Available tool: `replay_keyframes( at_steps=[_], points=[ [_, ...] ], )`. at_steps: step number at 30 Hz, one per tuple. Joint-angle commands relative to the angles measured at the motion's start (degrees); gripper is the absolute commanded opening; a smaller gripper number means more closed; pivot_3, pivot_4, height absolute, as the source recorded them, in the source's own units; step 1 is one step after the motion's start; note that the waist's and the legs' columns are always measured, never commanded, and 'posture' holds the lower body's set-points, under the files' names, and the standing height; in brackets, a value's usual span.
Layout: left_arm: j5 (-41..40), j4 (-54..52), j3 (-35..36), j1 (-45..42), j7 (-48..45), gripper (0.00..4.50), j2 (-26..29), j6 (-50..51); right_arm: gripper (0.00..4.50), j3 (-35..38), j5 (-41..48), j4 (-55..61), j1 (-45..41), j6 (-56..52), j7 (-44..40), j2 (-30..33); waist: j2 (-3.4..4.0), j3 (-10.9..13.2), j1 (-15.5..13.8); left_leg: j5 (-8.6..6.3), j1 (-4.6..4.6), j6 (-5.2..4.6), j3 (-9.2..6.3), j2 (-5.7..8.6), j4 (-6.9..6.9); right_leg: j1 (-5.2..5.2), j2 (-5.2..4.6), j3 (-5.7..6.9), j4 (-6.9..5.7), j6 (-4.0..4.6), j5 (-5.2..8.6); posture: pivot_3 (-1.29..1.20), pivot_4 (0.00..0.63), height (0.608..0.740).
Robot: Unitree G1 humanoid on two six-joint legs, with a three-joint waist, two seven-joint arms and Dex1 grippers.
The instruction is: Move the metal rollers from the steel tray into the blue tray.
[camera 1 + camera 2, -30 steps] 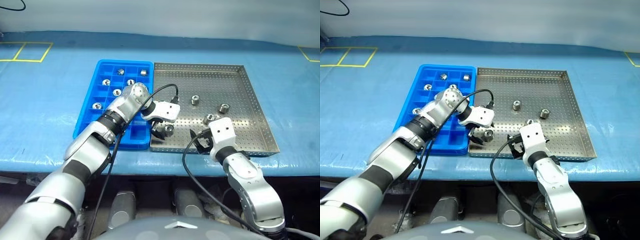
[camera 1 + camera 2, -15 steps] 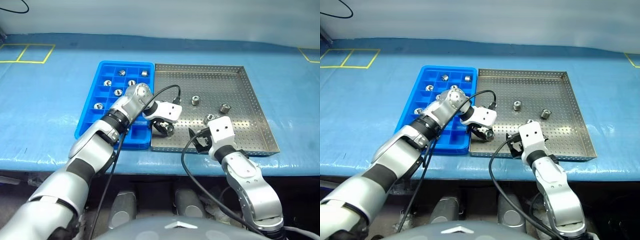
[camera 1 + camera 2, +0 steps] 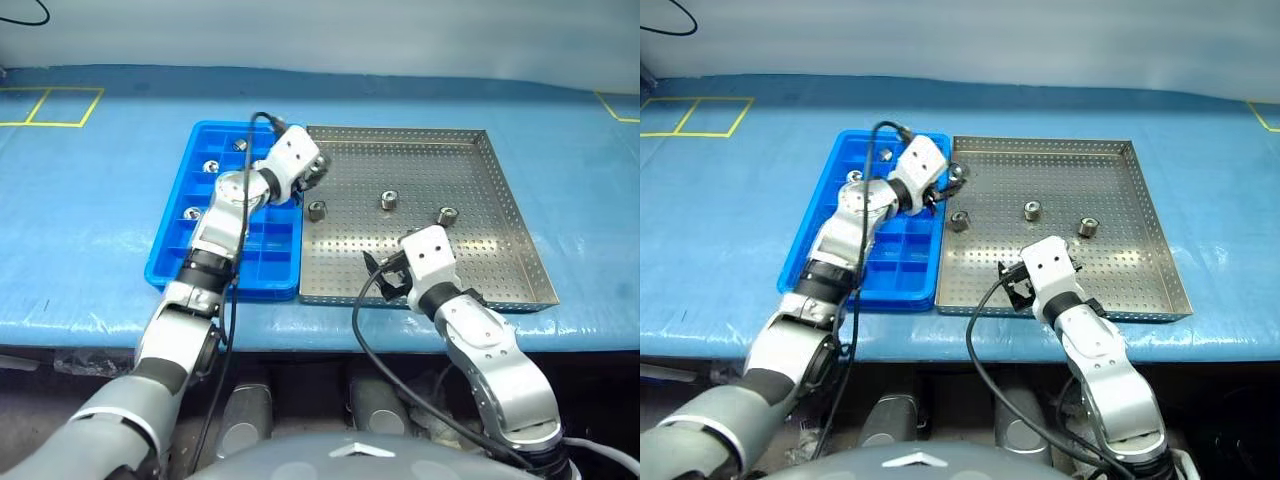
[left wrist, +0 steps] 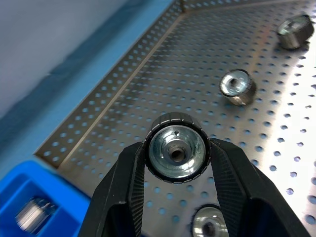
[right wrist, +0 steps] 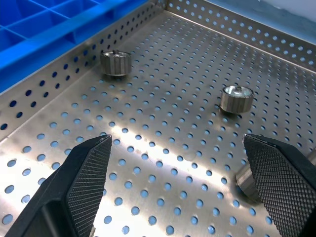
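Observation:
My left gripper (image 3: 314, 172) is shut on one metal roller (image 4: 176, 153), held above the far left part of the steel tray (image 3: 470, 160), close to the blue tray (image 3: 172, 254). Three more rollers lie loose on the steel tray: one (image 3: 317, 210) just below the left gripper, one (image 3: 389, 200) in the middle, one (image 3: 446, 214) to the right. Another roller (image 5: 246, 180) peeks out from behind a right finger. The blue tray holds several rollers (image 3: 210, 166) in its compartments. My right gripper (image 3: 385, 281) hangs open over the tray's near edge, with nothing between its fingers (image 5: 84, 182).
Both trays sit side by side, touching, on a table covered in blue cloth (image 3: 80, 200). Yellow tape marks (image 3: 50, 104) lie at the far left. A black cable (image 3: 365, 330) loops from the right wrist past the table's front edge.
The left gripper shut on a roller near the steel tray's front left, then lifted it up and away toward the tray's far left corner. The right gripper drifted slightly left, still open.

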State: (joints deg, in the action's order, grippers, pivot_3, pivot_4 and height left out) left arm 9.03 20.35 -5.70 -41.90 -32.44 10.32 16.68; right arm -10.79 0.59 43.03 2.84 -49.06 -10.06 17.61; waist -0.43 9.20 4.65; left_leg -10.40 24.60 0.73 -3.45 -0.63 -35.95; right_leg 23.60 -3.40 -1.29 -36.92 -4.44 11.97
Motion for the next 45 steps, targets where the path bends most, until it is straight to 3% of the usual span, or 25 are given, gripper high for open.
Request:
replay_keyframes(
  at_steps=[1,6,12,30,38,45],
  points=[
    [-0.7,-14.1,5.2,7.0,8.7,1.71,-0.9,5.9,4.50,-2.2,0.0,-0.5,-2.9,2.8,-1.9,0.5,0.00,0.0,-0.4,0.00,-0.03,0.00,-0.01,0.00,0.00,-0.02,0.00,0.01,0.00,0.00,0.00,-0.03,0.150,0.740],
    [-0.8,-28.2,8.4,17.4,16.2,1.71,-3.0,13.3,4.50,-5.4,0.2,-3.7,-6.3,4.7,-4.0,0.3,-0.03,0.0,-1.9,0.01,-0.04,0.02,-0.03,0.02,-0.07,-0.10,-0.01,0.04,0.02,0.01,-0.01,0.02,0.150,0.740],
    [-0.5,-37.7,8.2,25.1,21.0,1.71,-4.4,19.4,4.50,-8.6,0.2,-7.6,-9.1,7.8,-6.1,-0.7,-0.09,0.0,-4.0,0.02,-0.04,0.05,-0.03,0.05,-0.12,-0.15,-0.03,0.05,0.03,0.27,0.14,0.06,0.150,0.740],
    [-1.3,-45.4,4.3,33.7,24.3,1.71,-5.0,31.0,4.50,-10.8,-1.0,-9.3,-8.6,9.3,-6.6,-1.1,-0.16,0.0,-4.2,0.02,-0.03,0.07,-0.05,0.04,-0.11,-0.12,-0.04,0.08,0.05,0.33,0.17,0.06,0.150,0.740],
    [-3.1,-42.4,3.7,29.0,22.8,4.44,-2.9,29.1,4.50,-9.6,-1.8,-8.9,-8.2,8.9,-5.9,-1.5,-0.18,0.1,-4.1,0.02,-0.01,0.07,-0.04,0.04,-0.11,-0.08,-0.04,0.09,0.04,0.35,0.18,0.03,0.150,0.740],
    [-6.2,-37.3,0.6,23.4,19.0,4.48,-2.8,21.1,4.50,-2.0,-3.6,-9.1,-6.5,6.7,-1.2,-1.9,-0.18,0.1,-3.9,0.01,0.05,0.08,-0.01,0.08,-0.11,-0.08,-0.09,0.08,0.11,0.34,0.17,-0.04,0.150,0.740]
  ],
)
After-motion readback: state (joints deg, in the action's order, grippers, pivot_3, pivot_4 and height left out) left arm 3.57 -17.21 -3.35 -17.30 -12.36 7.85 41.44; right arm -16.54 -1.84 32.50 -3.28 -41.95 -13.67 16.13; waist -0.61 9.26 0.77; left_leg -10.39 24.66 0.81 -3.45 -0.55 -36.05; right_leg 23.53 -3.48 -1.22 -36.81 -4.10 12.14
